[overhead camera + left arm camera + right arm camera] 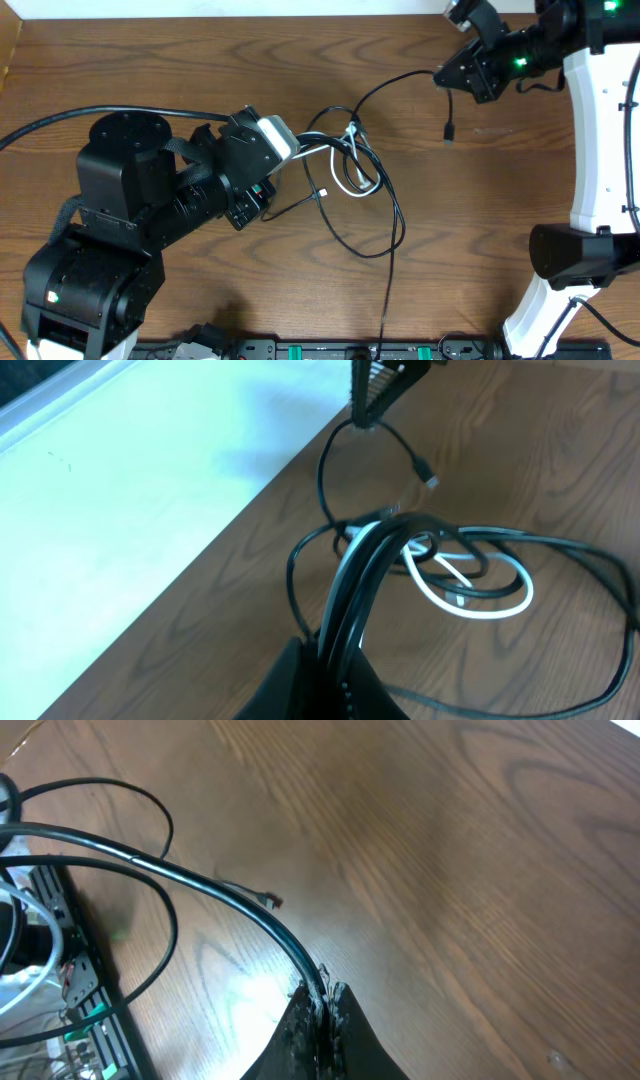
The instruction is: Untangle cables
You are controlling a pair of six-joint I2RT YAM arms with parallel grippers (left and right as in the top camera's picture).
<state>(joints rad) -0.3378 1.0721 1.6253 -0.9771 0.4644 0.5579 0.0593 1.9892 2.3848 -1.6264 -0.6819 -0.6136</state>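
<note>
The cables (pixel 352 165) lie tangled mid-table: several thin black cords looped around a white cord (pixel 357 186). My left gripper (pixel 300 150) is shut on a bunch of black strands at the tangle's left side; in the left wrist view those strands (pixel 360 575) run straight into the closed gripper (pixel 335 665), with the white cord's loop (pixel 470 605) beyond. My right gripper (pixel 440 76), at the back right, is shut on one black cord (pixel 250 915), which enters the gripper (pixel 322 995). That cord's plug tip (pixel 449 133) dangles below it.
A black metal frame rail runs along the front edge, and one black cord (pixel 386 300) trails down to it. A thick arm cable (pixel 60 122) crosses the left side. The right arm's white body (pixel 590 170) stands at the right edge.
</note>
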